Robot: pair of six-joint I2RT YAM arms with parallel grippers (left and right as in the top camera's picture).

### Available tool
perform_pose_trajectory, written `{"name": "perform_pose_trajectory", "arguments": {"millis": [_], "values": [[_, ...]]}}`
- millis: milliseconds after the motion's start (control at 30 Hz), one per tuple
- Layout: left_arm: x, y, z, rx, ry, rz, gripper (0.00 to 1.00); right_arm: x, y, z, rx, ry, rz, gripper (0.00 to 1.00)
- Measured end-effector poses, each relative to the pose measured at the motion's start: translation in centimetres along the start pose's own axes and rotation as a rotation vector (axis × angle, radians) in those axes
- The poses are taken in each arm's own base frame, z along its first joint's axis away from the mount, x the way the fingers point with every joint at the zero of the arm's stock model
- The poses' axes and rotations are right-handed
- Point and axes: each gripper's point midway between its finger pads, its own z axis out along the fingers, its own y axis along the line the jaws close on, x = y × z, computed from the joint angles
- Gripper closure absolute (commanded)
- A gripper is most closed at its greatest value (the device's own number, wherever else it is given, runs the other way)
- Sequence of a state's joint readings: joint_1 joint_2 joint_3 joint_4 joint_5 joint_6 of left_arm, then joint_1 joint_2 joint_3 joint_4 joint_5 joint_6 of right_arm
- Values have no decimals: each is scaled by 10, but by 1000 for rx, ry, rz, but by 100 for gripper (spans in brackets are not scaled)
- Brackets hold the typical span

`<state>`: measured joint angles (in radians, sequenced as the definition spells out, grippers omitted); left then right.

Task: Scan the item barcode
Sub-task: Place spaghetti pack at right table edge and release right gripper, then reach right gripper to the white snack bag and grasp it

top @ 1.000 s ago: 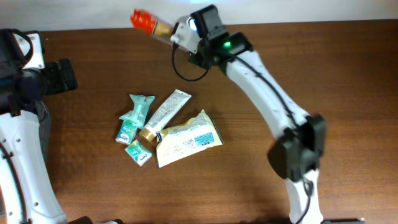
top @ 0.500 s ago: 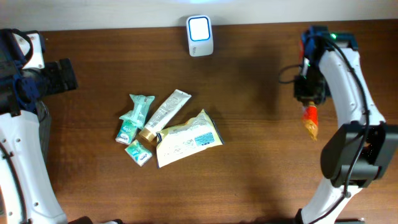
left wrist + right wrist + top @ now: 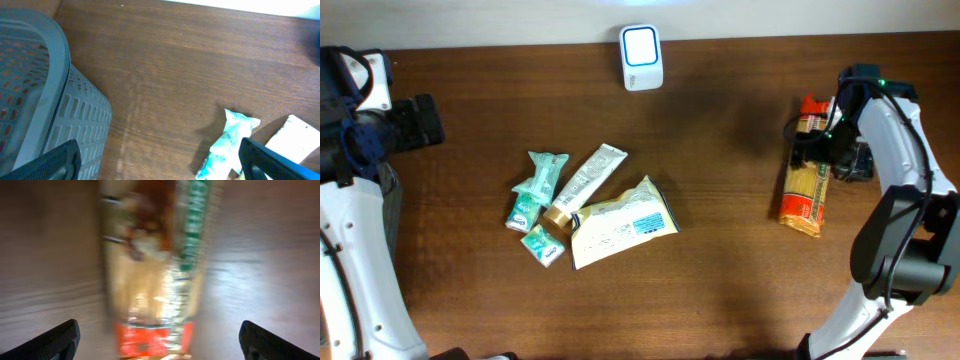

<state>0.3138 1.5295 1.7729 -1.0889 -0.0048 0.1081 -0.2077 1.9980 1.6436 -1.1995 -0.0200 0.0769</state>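
right gripper (image 3: 159,332) is hanging spread wide over the pasta packet (image 3: 803,190) and gripping nothing. the packet is lying flat on the table (image 3: 740,290) at the right side, well apart from the scanner (image 3: 641,57) at the far edge. left gripper (image 3: 160,161) is also standing wide open with nothing in it, idling near the grey basket (image 3: 35,100) on the left.

risks, as i'm judging them: the right wrist view is blurring, so the arm is probably moving, and a finger passing low could be clipping the packet and dragging it toward the table edge. the pile in the middle is looking awkward. the toothpaste tube (image 3: 588,178) is touching the yellow-white bag (image 3: 620,225) at its cap end, and the mint pouch (image 3: 542,178) is sitting just beside the tube, so a grab at one could be pulling a neighbour along. the bag is lying flat and thin, so the fingers may be sliding over it rather than pinching. any barcode facing down would be missing the scanner window (can't read where the codes are from here).

counts:
- scanner: one
- pasta packet: one
- tube: one
- mint pouch: one
- bag: one
- small green boxes: two, (image 3: 523,212) and (image 3: 542,245)
- basket: one
- arms: two
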Motion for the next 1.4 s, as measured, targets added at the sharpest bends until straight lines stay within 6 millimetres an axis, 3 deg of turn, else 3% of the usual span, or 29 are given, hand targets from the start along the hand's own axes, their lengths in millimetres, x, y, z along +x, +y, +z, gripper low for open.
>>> {"name": "perform_pose_trajectory", "arguments": {"millis": [133, 200, 233, 300, 333, 433, 467, 600, 800, 933, 1033, 1067, 1133, 1167, 1200, 1400], "values": [[0, 0, 0, 0, 0, 0, 1, -8, 70, -18, -380, -40, -91, 3], [0, 0, 0, 0, 0, 0, 1, -14, 117, -28, -511, -94, -195, 5], [0, 0, 0, 0, 0, 0, 1, -12, 145, -32, -553, -112, -259, 11], [0, 0, 0, 0, 0, 0, 1, -2, 189, -35, -598, -122, -353, 19], [0, 0, 0, 0, 0, 0, 1, 12, 225, -37, -628, -120, -430, 20], [0, 0, 0, 0, 0, 0, 1, 60, 301, -24, -659, -59, -574, 25], [0, 0, 0, 0, 0, 0, 1, 71, 313, -17, -648, -36, -588, 26], [0, 0, 0, 0, 0, 0, 1, 97, 332, 0, -606, 31, -578, 28], [0, 0, 0, 0, 0, 0, 1, 100, 311, 8, -527, 88, -508, 31], [0, 0, 0, 0, 0, 0, 1, 105, 304, 40, -492, 167, -486, 32], [0, 0, 0, 0, 0, 0, 1, 121, 309, 53, -472, 220, -504, 33], [0, 0, 0, 0, 0, 0, 1, 125, 310, 57, -470, 234, -510, 41], [0, 0, 0, 0, 0, 0, 1, 134, 314, 70, -492, 292, -508, 67], [0, 0, 0, 0, 0, 0, 1, 133, 314, 69, -505, 292, -513, 87], [0, 0, 0, 0, 0, 0, 1, 133, 315, 68, -519, 292, -518, 96], [0, 0, 0, 0, 0, 0, 1, 136, 313, 60, -597, 299, -629, 96]]}}
